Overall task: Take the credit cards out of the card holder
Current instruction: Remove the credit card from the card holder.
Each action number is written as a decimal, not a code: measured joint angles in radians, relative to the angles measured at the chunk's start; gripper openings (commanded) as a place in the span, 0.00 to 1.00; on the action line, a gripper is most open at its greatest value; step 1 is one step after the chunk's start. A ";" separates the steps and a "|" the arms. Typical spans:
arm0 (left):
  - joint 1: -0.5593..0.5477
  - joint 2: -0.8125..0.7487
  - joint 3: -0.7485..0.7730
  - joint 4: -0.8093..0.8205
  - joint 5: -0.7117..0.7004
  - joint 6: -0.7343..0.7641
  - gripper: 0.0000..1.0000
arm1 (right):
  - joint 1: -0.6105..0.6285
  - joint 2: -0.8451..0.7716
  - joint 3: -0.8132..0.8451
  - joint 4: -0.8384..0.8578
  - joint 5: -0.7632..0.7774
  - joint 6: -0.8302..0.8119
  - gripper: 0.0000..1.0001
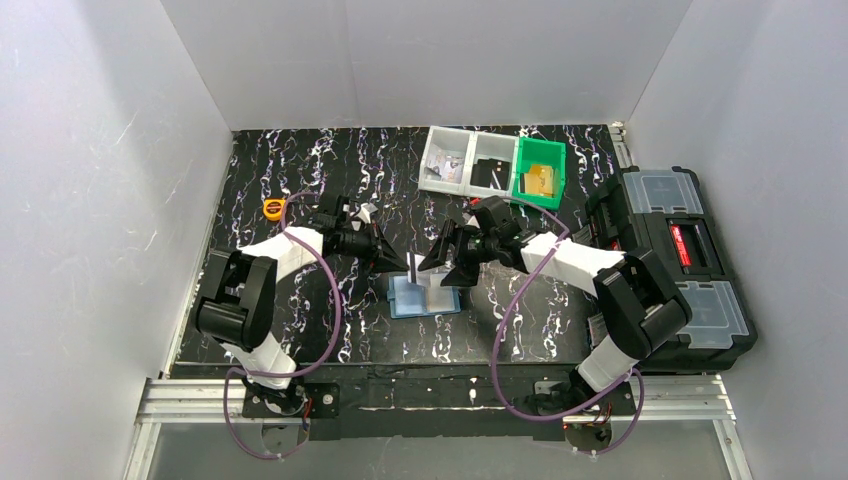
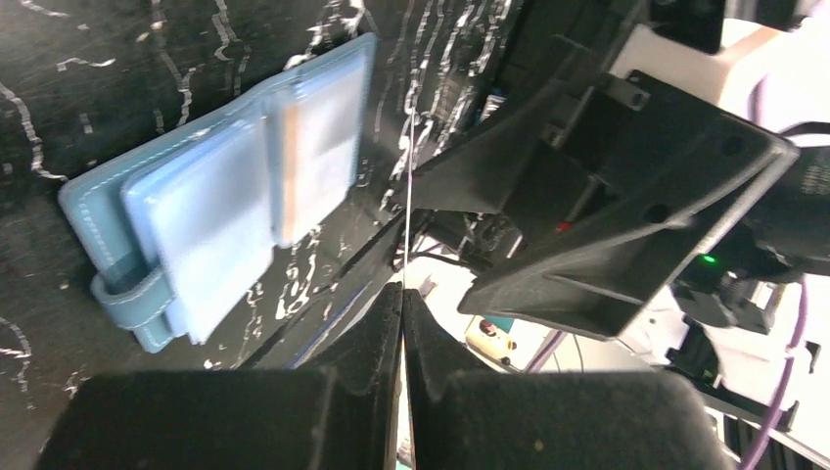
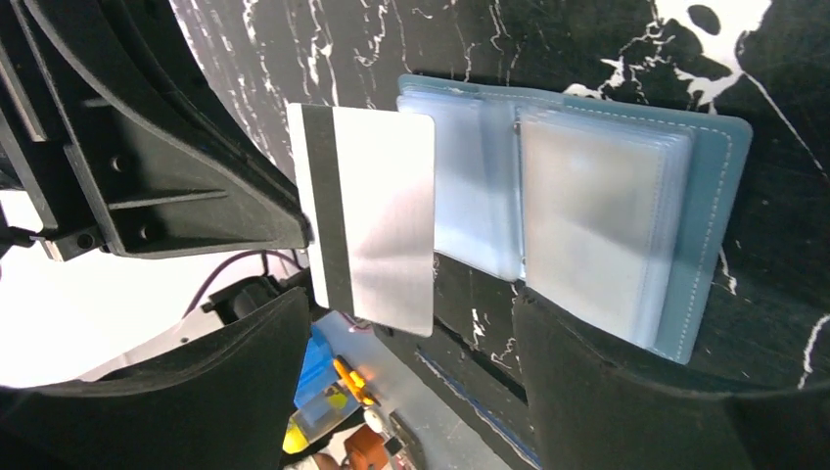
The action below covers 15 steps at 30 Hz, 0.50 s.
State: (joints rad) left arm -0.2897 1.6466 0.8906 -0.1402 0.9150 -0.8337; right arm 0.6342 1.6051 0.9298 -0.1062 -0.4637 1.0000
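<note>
Top view: the card holder (image 1: 425, 298) lies open on the table (image 1: 300, 180) between the arms. The left gripper (image 1: 405, 264) and right gripper (image 1: 452, 262) hover facing each other at its far edge.
Left wrist: the jaws are pressed together on a card (image 2: 404, 196), seen edge-on beside the card holder.
Right wrist: the jaws are spread wide and grip nothing. The silver, black-striped card stands just beside the open card holder.
</note>
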 measured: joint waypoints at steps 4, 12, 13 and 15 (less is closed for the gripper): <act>0.004 -0.016 0.000 0.068 0.032 -0.070 0.00 | -0.015 0.000 -0.049 0.131 -0.045 0.075 0.81; 0.006 -0.019 0.000 0.141 0.066 -0.153 0.00 | -0.059 -0.004 -0.158 0.414 -0.113 0.267 0.53; 0.006 -0.020 0.000 0.148 0.069 -0.160 0.00 | -0.064 -0.004 -0.181 0.472 -0.123 0.309 0.47; 0.006 -0.020 0.000 0.161 0.074 -0.173 0.00 | -0.071 -0.004 -0.198 0.518 -0.131 0.341 0.40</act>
State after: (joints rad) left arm -0.2832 1.6268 0.8909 0.0212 0.9890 -1.0065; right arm 0.5636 1.6009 0.7315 0.4114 -0.5945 1.3407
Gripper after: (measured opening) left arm 0.007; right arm 0.502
